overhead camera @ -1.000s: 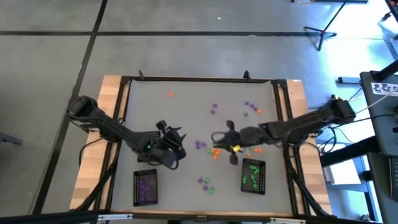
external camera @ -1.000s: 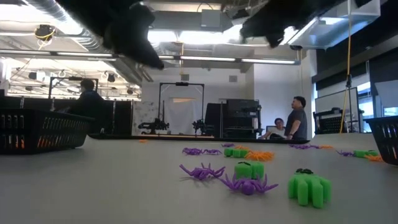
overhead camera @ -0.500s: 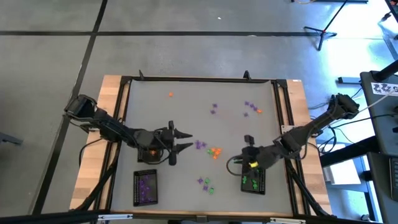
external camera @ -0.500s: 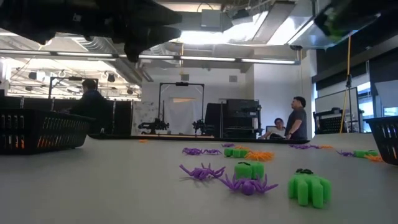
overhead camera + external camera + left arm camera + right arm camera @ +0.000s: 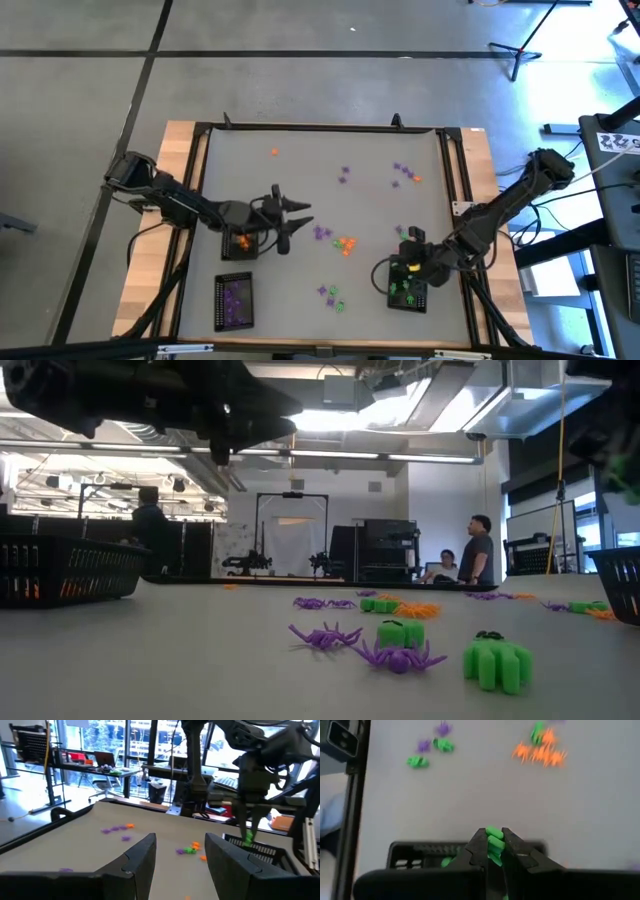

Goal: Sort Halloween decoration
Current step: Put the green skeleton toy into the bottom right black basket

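The Halloween decoration lies scattered mid-table: an orange and green cluster (image 5: 345,244), purple pieces (image 5: 322,232), green and purple ones near the front (image 5: 332,295), and more at the far right (image 5: 403,172). My right gripper (image 5: 403,268) hangs over the black tray of green pieces (image 5: 420,297), shut on a green trinket (image 5: 493,842). My left gripper (image 5: 292,214) is open and level, pointing toward the table's right, with nothing between its fingers (image 5: 142,860). It stands beside a tray of orange pieces (image 5: 240,243). My right gripper pinches the green trinket (image 5: 492,839) between its two fingertips. The fingers slant down from above. The trinket is lifted clear, above the green tray's rim (image 5: 420,847); in the left wrist view it shows as a green speck (image 5: 248,837) at the fingertips.
A third black tray with purple pieces (image 5: 234,300) stands at the near left. In the low view, purple spiders (image 5: 398,656) and green pieces (image 5: 497,660) lie close by, with tray walls at both sides (image 5: 60,568). People stand in the room beyond the table.
My right gripper has travelled from the middle of the table toward the near right edge and down, tipping downward, and carried the green trinket over the green tray. My left gripper has swung up from pointing downward to level and shifted slightly toward the far edge and right, staying open.
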You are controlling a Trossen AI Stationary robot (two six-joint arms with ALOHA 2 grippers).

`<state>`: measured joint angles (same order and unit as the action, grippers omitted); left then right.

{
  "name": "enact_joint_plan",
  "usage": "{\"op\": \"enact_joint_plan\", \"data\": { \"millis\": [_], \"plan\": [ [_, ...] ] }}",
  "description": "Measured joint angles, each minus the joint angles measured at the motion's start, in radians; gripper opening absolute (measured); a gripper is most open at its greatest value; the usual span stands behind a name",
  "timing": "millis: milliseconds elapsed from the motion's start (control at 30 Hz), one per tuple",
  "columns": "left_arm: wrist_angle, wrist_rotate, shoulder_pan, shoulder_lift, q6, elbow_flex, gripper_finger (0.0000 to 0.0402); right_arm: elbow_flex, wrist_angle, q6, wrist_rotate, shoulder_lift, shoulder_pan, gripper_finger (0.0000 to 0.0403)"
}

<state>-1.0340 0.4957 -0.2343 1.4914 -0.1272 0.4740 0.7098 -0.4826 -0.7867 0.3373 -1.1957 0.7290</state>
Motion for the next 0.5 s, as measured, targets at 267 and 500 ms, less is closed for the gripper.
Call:
{"op": "enact_joint_plan", "data": {
  "millis": [267, 500],
  "plan": [
    [0.003, 0.0, 0.042, 0.001, 0.0, 0.0, 0.0161, -0.042, 0.0, -0.151, 0.012, 0.0, 0.055, 0.0031],
    [0.02, -0.001, 0.044, 0.001, -0.002, 0.0, 0.0161, -0.048, 0.01, -0.153, 0.038, 0.0, 0.057, 0.0118]
  ]
}}
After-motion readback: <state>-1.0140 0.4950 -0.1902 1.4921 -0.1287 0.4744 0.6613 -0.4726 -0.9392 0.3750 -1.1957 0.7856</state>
